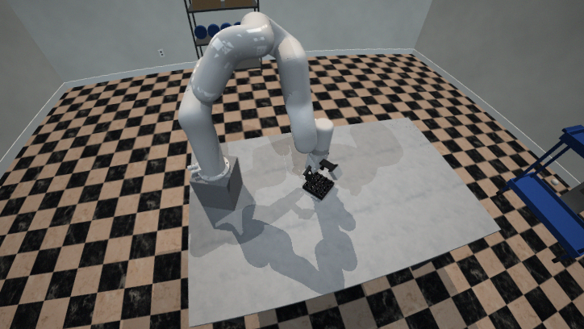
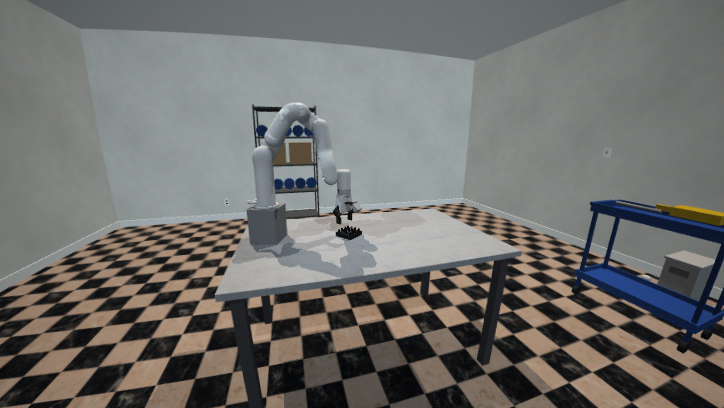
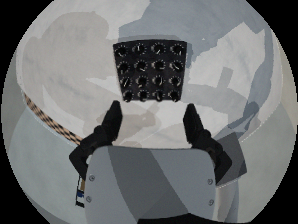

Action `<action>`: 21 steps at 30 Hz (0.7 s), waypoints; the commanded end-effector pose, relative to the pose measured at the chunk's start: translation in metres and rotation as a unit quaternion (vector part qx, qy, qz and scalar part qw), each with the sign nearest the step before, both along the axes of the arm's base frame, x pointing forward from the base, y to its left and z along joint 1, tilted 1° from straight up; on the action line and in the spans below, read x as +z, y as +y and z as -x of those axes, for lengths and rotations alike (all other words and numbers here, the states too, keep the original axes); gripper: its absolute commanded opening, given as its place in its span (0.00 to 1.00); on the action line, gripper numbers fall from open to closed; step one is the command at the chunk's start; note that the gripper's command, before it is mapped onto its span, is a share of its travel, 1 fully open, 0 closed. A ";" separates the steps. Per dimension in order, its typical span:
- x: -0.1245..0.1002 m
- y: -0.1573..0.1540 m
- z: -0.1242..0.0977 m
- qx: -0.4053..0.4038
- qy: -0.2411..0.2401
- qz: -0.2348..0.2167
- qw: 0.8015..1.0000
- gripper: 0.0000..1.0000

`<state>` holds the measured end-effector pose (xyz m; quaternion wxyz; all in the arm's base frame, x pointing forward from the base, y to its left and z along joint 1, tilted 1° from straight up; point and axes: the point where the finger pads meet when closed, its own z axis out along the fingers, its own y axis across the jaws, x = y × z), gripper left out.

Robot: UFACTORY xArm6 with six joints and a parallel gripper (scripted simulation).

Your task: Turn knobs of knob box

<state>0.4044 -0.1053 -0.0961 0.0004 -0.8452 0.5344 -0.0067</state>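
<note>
The black knob box (image 1: 318, 186) (image 2: 347, 235) (image 3: 149, 71) stands on the grey table (image 1: 400, 212) (image 2: 415, 243), its top holding several rows of small dark knobs. Knob names, marks and white lines are too small to read in any view. My gripper (image 1: 319, 168) (image 2: 343, 216) (image 3: 153, 110) is open and empty. It hangs a little above the table beside one edge of the box, on the arm's side. In the wrist view the box lies just beyond the two spread fingertips, apart from them.
The arm's grey base block (image 1: 219, 189) (image 2: 265, 224) stands at the table's left edge. A shelf rack (image 2: 288, 162) stands against the back wall. A blue cart (image 2: 653, 258) (image 1: 551, 192) stands to the right, off the table.
</note>
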 end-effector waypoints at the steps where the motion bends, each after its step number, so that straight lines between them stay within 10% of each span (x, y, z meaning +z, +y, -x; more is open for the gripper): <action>1: 0.001 0.007 0.002 0.000 -0.002 0.001 1.000 1.00; 21: 0.001 0.033 0.015 0.000 -0.002 0.000 1.000 1.00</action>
